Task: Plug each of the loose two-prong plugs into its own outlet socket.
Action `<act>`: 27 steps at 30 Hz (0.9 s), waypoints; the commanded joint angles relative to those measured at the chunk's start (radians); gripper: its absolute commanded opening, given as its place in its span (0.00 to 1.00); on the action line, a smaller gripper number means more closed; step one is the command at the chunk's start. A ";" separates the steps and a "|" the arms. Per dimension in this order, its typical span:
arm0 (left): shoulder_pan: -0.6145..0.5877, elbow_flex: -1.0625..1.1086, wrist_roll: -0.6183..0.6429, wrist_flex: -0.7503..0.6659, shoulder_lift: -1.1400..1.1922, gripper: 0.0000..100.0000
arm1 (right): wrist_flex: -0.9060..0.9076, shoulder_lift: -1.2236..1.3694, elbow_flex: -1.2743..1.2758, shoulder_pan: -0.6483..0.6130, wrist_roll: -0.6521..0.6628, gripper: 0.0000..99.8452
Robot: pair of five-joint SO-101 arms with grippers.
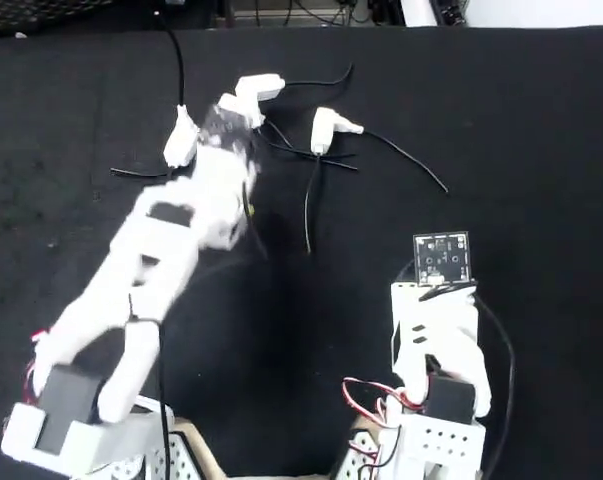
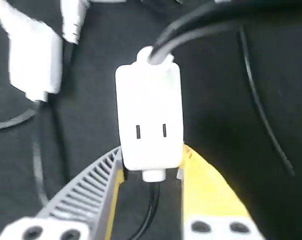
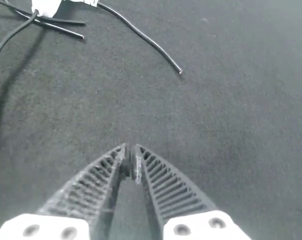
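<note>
My left gripper [image 2: 149,170] is shut on a white outlet socket [image 2: 149,120], whose two slots face the wrist camera; a black cable leaves its far end. From above, that socket [image 1: 257,88] sits at the tip of the left arm [image 1: 226,125], near the back of the table. A second white plug piece [image 1: 181,138] lies just left of it, seen close by in the wrist view as a white block [image 2: 34,57]. Another white socket with a plug [image 1: 327,128] lies to the right. My right gripper [image 3: 129,162] is shut on nothing, low over bare cloth.
Thin black cables [image 1: 309,195] trail loosely over the black tablecloth [image 1: 521,150] around the white pieces; one loose cable end [image 3: 178,71] lies ahead of the right gripper. The right arm [image 1: 436,330] stays near the front edge.
</note>
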 commanded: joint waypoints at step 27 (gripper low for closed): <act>-0.271 -1.343 0.143 0.443 0.964 0.47 | -0.037 -0.035 0.007 -0.015 -0.005 0.01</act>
